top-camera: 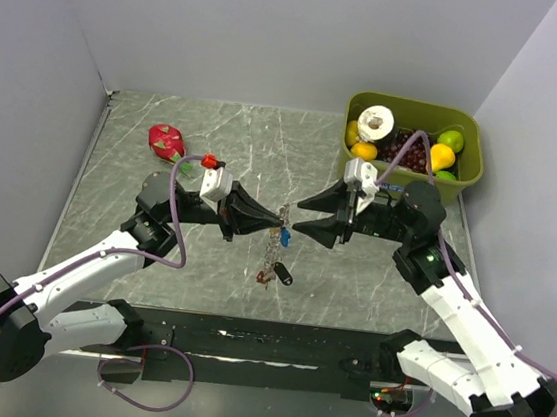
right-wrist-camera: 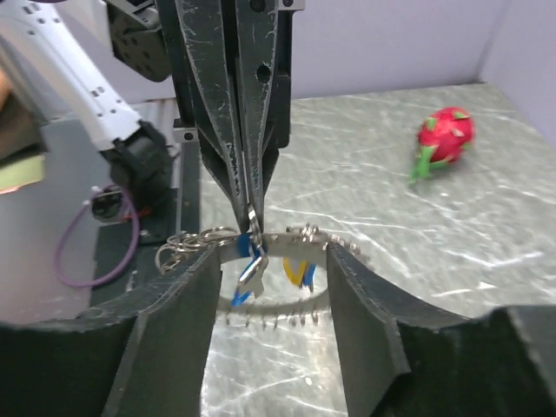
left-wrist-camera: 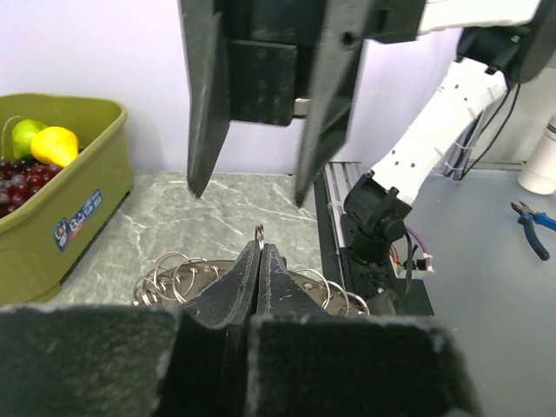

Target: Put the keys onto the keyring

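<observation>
My left gripper [top-camera: 280, 217] is shut on the thin metal keyring [left-wrist-camera: 259, 231] and holds it above the table. In the right wrist view its closed fingers [right-wrist-camera: 248, 130] come down from the top and pinch the ring. A small key with a blue tag [right-wrist-camera: 252, 269] hangs just below the pinch, and yellow and blue tags [right-wrist-camera: 300, 271] hang beside it. A bunch of small rings [left-wrist-camera: 174, 274] and a black fob [top-camera: 283, 275] dangle lower. My right gripper [top-camera: 297, 219] is open and empty, facing the left one, with its fingers on either side of the hanging keys [top-camera: 283, 237].
A green bin [top-camera: 411, 104] with fruit and a tape roll stands at the back right. A dragon fruit [top-camera: 168, 142] lies at the back left. Blue-handled pliers [left-wrist-camera: 532, 221] lie off the table on the grey surface.
</observation>
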`<action>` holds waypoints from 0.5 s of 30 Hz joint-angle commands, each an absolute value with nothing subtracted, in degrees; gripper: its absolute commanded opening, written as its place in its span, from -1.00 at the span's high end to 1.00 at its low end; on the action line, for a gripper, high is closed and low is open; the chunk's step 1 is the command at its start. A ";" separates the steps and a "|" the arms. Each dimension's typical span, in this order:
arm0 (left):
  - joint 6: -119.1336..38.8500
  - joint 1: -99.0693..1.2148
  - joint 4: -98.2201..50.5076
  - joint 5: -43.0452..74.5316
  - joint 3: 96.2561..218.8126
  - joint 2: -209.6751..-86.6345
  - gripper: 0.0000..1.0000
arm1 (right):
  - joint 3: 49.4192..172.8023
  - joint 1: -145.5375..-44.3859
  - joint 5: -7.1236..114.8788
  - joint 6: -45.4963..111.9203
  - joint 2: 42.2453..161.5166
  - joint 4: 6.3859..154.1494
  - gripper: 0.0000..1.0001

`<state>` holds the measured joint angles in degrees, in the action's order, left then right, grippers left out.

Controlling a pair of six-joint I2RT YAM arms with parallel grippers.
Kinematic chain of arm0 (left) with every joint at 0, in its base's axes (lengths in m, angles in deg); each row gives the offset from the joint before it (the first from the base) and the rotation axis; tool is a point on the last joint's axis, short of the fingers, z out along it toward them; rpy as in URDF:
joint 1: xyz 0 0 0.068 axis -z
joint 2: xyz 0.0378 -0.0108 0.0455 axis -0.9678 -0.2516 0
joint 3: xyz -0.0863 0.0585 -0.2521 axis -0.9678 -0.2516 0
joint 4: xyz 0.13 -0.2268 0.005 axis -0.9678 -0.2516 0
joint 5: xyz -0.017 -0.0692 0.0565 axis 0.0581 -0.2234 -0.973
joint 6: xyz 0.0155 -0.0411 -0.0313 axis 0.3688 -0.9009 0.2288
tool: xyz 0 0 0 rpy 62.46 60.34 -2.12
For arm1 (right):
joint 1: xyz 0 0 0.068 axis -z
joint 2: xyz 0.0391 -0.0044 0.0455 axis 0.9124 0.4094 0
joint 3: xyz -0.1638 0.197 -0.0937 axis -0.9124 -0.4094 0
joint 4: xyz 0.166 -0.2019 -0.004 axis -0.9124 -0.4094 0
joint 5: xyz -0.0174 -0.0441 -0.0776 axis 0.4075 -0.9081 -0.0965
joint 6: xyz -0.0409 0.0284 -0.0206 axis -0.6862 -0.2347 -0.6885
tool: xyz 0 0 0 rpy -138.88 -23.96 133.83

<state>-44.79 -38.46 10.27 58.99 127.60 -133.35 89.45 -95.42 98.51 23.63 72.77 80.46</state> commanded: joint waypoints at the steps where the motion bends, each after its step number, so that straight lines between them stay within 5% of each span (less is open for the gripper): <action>1: -45.44 -38.25 15.43 61.18 130.54 -132.95 0.98 | 91.99 -95.54 103.28 26.31 75.64 85.08 -0.08; 11: -45.88 -38.16 15.35 61.53 131.15 -133.74 0.98 | 90.94 -95.72 105.56 30.00 78.37 89.12 0.35; 15: -45.96 -38.16 15.00 61.62 131.59 -134.09 0.98 | 91.81 -95.63 106.97 30.53 79.60 88.69 0.70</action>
